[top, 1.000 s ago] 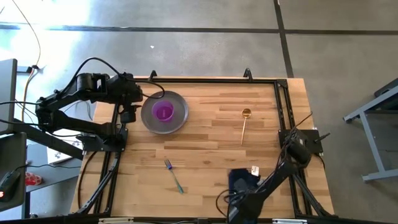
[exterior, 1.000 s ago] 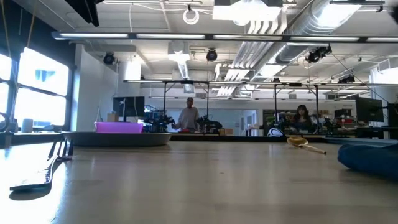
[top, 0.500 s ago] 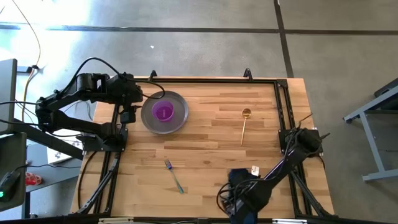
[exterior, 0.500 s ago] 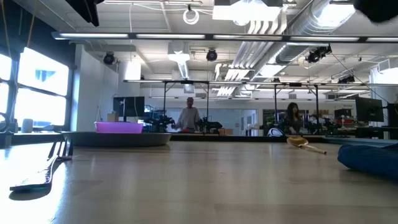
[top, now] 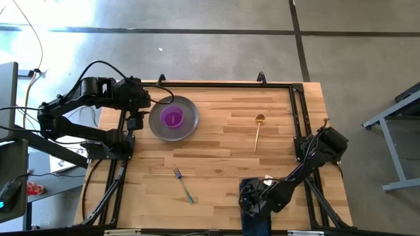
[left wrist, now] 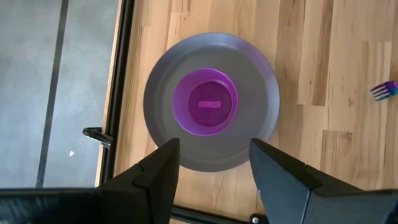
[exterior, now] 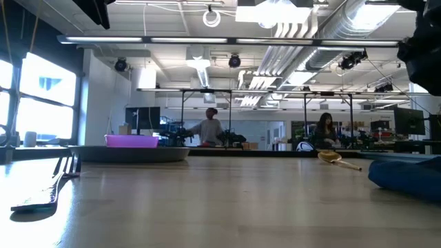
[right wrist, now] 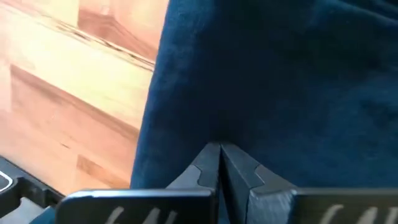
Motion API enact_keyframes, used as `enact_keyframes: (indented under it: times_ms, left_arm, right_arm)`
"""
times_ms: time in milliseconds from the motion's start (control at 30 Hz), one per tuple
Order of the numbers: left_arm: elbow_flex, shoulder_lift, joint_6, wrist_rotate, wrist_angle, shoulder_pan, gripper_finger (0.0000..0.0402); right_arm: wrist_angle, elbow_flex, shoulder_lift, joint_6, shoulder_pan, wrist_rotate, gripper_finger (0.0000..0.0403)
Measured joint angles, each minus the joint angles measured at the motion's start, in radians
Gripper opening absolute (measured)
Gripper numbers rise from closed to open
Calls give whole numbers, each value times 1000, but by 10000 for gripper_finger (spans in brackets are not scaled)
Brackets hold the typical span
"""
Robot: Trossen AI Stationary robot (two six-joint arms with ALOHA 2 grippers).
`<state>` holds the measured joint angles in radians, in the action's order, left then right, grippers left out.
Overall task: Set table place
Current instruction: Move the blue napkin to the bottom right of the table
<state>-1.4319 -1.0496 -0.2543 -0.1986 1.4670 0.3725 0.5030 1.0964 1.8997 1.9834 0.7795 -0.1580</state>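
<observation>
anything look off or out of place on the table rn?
Nothing spilled or damaged. The setting is scattered, though: the bowl sits on the plate at the left edge, the spoon lies far off to the right, the fork lies askew near the front, and the napkin is at the front edge, under the right gripper.

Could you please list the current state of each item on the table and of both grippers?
Plate: flat on the table, holding the bowl.
Bowl: upright, centred in the plate.
Fork: lying loose on the wood.
Spoon: lying loose on the wood.
Napkin: lying at the table's edge, under the right gripper.
Left gripper: open, above the plate.
Right gripper: shut, over the napkin.
</observation>
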Motion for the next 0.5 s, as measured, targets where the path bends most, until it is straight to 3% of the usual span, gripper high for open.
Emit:
enact_keyframes:
  times_ms: [200, 500]
  left_arm:
    - [0, 0, 0, -1, -4, 0, 184]
    - [0, 0, 16, -3, -7, 0, 184]
  right_arm:
    - [132, -43, -34, 28, -1, 4, 0]
    - [532, -63, -109, 8, -1, 16, 0]
